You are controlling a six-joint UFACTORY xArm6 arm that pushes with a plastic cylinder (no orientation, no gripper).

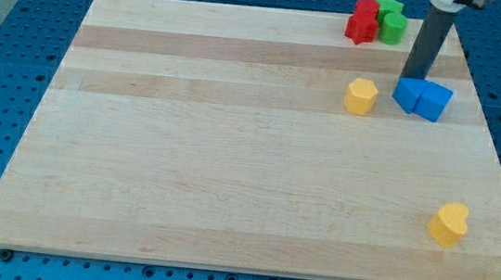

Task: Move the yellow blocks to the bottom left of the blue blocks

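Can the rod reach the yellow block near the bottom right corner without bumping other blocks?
Probably yes. My tip sits just above the blue blocks; swinging around their right side leaves bare board down to the yellow block.

My arm enters at the view's top right, only its pale lower end showing above the straight dark rod. The rod leans slightly, its top further right, and my tip (412, 78) sits down on the surface.
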